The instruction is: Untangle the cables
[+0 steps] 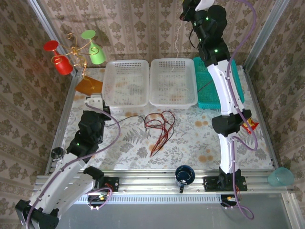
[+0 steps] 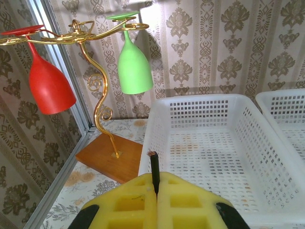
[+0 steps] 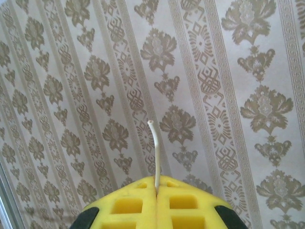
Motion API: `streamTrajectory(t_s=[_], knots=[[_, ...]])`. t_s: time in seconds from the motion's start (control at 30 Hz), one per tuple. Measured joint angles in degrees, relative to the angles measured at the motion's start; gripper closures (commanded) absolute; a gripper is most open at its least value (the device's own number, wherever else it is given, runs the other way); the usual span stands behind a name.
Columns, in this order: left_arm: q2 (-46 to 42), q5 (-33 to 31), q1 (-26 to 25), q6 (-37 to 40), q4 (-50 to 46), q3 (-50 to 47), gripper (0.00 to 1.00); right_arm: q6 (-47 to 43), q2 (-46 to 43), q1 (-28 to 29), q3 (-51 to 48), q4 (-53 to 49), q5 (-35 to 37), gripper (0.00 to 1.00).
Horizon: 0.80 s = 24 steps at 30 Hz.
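A tangle of red and black cables (image 1: 159, 125) lies on the table in front of the white baskets. One black cable (image 1: 126, 117) runs from it left to my left gripper (image 1: 95, 101). In the left wrist view that gripper (image 2: 156, 179) is shut on the black cable's end (image 2: 154, 164), which sticks up between the yellow pads. My right gripper (image 1: 188, 7) is raised high at the back, with a white cable (image 1: 177, 40) hanging from it toward the middle basket (image 1: 172, 60). The right wrist view shows the right gripper (image 3: 157, 180) shut on that white cable (image 3: 155, 148).
Two white baskets (image 1: 125, 62) and a teal basket (image 1: 202, 102) stand in a row at the back. A gold holder on a wooden base (image 1: 88, 86) carries a red glass (image 1: 59, 62) and a green glass (image 1: 96, 53). A dark cup (image 1: 184, 175) sits on the front rail.
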Motion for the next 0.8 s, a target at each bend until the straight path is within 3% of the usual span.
streamTrajectory(t_s=[0.23,0.4,0.67,0.7,0.8], knots=[[-0.1,0.8,0.0,-0.7,-0.1,0.0,1.00,0.6,-3.1,0.6,-26.6,0.9,2.2,1.00],[-0.2,1.6,-0.3,-1.3,-0.8,0.0,1.00,4.4,-1.4,1.6,-44.5,-6.2,5.8,1.00],[0.9,2.3,-0.6,-1.7,-1.2,0.0,1.00,6.5,6.0,2.1,-44.5,-18.9,6.2,1.00],[1.3,2.4,-0.8,-1.7,-1.2,0.0,1.00,6.5,7.2,2.1,-42.9,-20.7,6.1,0.98],[1.9,2.3,-1.8,-2.6,-1.5,0.0,1.00,7.1,10.1,2.1,-39.3,-23.6,5.3,0.78]])
